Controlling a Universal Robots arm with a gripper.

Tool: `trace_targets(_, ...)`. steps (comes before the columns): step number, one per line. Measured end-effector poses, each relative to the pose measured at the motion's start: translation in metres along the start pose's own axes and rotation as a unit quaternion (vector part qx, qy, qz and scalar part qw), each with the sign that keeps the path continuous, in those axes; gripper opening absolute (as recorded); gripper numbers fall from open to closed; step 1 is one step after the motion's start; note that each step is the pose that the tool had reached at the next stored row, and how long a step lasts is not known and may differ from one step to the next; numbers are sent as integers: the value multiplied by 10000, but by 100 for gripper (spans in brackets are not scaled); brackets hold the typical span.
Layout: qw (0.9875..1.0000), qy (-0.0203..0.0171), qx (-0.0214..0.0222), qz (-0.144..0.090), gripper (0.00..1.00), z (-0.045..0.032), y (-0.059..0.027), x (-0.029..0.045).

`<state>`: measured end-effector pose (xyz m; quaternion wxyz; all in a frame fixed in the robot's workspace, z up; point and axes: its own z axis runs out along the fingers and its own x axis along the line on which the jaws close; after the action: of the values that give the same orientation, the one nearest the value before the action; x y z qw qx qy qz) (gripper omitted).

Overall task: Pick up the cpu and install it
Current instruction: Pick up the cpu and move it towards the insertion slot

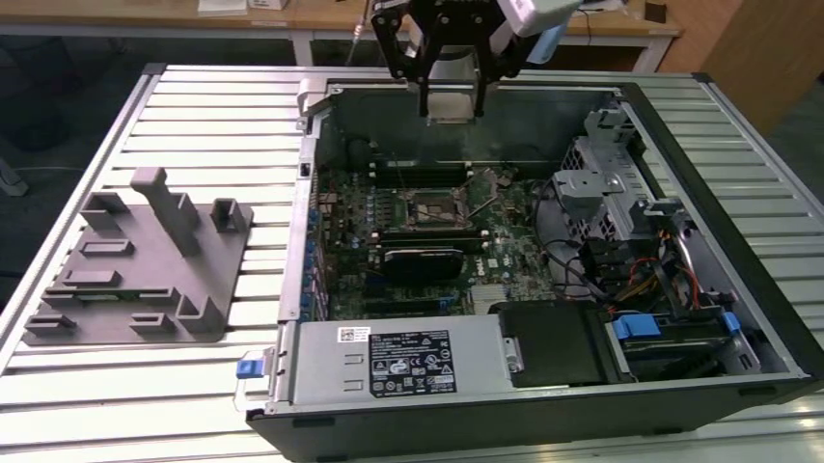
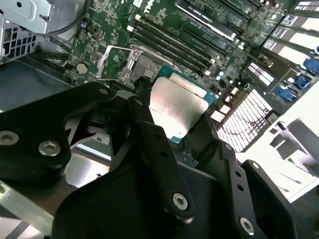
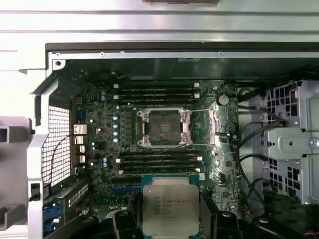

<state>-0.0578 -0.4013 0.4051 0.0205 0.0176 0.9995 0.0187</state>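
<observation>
Well, you had the gripper [image 1: 451, 108] clamped on the cpu [image 3: 170, 206] by two opposite edges. It held the chip level and high above the open computer case [image 1: 541, 410], near the wall at the top of the exterior view and not yet over the CPU socket [image 3: 163, 127]. That socket lay bare on the motherboard [image 3: 102, 144], its load plate [image 3: 211, 128] swung aside. The thin edge grip looked like your main risk: a slip could have dropped the chip onto exposed contacts, and a small twist or offset could have bent them or snagged the plate.
</observation>
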Motion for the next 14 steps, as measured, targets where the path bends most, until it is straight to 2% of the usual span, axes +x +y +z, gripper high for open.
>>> trace_targets(14,10000,2,-2,-52,55,255,22,10)
